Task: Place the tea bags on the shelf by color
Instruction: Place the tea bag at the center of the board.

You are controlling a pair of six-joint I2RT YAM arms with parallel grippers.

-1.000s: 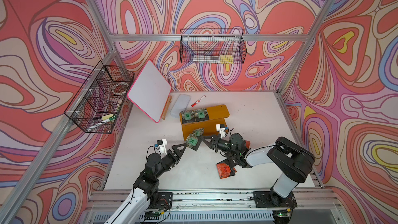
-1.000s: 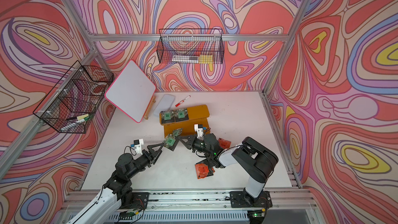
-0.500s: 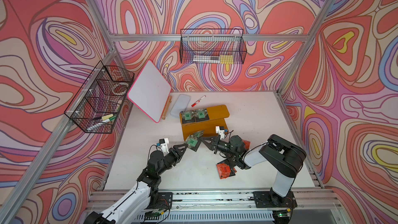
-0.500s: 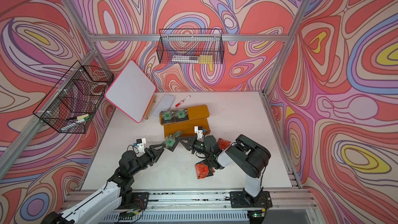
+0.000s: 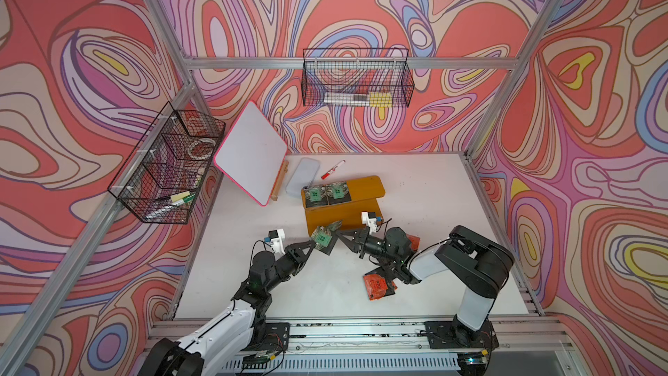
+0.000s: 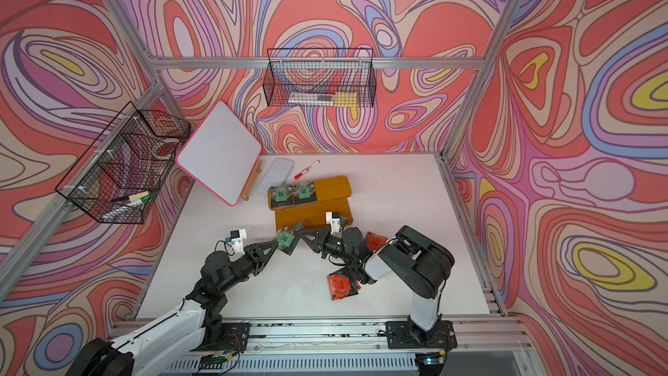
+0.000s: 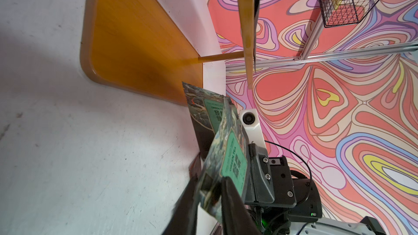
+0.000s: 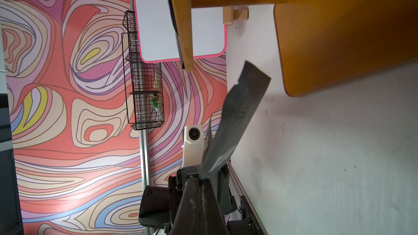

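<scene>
I'm working in a robotics lab test cell, not a home or office. Both top views show a white surface (image 5: 426, 207) boxed in by aluminium extrusion posts (image 5: 506, 77) and walled with printed swirl-pattern panels (image 6: 578, 175) in red, pink and lilac, a backdrop made for camera work. At six o'clock two arms sit bolted to an aluminium rail (image 5: 361, 330) with loose wiring and a circuit board exposed. Black wire baskets (image 5: 356, 79) hang off the frame at twelve and nine o'clock, holding markers and notes. A pink-edged whiteboard (image 6: 220, 151) leans at ten o'clock. Each wrist carries a small white camera (image 7: 248, 118).
</scene>
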